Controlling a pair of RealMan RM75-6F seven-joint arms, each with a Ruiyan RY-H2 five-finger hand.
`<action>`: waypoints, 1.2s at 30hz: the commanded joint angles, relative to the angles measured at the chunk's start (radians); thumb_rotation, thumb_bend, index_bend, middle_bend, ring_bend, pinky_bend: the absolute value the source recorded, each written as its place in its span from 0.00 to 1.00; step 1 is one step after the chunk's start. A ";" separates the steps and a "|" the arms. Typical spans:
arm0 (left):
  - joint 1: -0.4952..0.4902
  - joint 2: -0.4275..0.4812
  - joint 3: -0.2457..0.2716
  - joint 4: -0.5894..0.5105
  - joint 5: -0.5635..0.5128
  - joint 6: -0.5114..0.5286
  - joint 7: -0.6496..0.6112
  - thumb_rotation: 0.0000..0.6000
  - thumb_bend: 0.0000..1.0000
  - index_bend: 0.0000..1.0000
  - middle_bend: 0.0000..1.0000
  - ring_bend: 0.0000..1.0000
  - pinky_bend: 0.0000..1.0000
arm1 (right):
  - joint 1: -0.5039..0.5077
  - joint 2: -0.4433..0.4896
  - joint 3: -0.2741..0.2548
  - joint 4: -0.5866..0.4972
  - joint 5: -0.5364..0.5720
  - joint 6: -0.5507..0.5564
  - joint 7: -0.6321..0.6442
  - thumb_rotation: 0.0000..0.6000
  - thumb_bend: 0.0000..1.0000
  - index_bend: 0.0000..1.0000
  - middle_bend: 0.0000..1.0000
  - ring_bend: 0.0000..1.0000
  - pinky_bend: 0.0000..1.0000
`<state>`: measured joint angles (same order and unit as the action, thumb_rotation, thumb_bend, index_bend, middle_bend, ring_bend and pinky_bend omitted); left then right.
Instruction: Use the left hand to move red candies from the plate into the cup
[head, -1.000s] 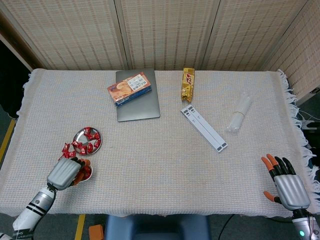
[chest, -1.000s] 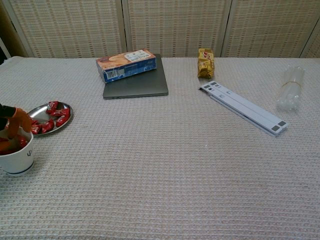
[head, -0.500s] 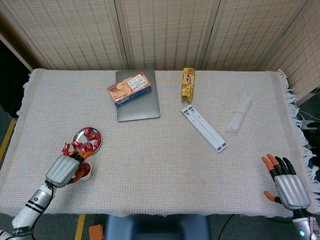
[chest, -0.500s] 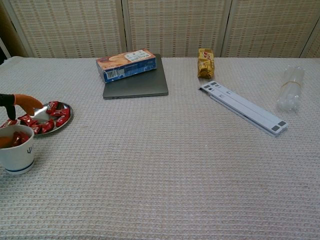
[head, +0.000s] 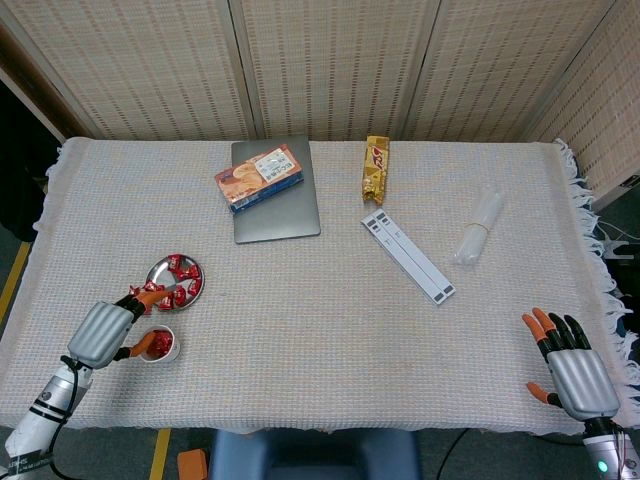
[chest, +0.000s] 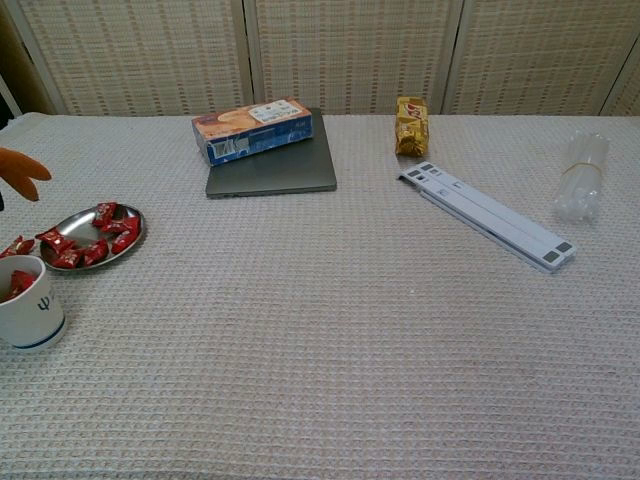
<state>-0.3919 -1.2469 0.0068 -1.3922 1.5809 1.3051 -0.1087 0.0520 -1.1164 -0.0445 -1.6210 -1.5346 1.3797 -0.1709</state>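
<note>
A small metal plate near the table's front left carries several red candies. Just in front of it stands a white cup with red candies inside. A few loose red candies lie on the cloth left of the plate. My left hand hovers left of the cup, lifted off the table. Its orange-tipped fingers are spread toward the plate's left edge and hold nothing. My right hand hovers at the front right corner with fingers apart and nothing in it.
At the back, a biscuit box lies on a grey laptop. A gold snack packet, a white folding stand and a clear plastic bundle lie to the right.
My left hand has come up out of the cup and drawn back to the left, its fingers now spread. The cup with its candies now shows uncovered. The right hand has stayed still.
</note>
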 joint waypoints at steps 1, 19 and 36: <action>0.003 -0.010 -0.025 0.036 -0.034 -0.011 -0.026 1.00 0.37 0.19 0.26 0.35 1.00 | 0.000 0.000 0.000 0.000 0.000 0.000 0.000 1.00 0.06 0.00 0.00 0.00 0.00; -0.119 -0.118 0.012 0.408 -0.082 -0.337 -0.144 1.00 0.35 0.15 0.27 0.34 0.98 | 0.000 0.000 -0.005 -0.001 -0.008 -0.002 0.004 1.00 0.06 0.00 0.00 0.00 0.00; -0.147 -0.156 0.025 0.428 -0.089 -0.402 -0.076 1.00 0.35 0.20 0.26 0.33 0.98 | 0.007 -0.004 -0.004 -0.001 0.002 -0.018 -0.004 1.00 0.06 0.00 0.00 0.00 0.00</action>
<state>-0.5337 -1.4014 0.0340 -0.9598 1.5028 0.9188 -0.2102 0.0585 -1.1204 -0.0486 -1.6220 -1.5326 1.3623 -0.1750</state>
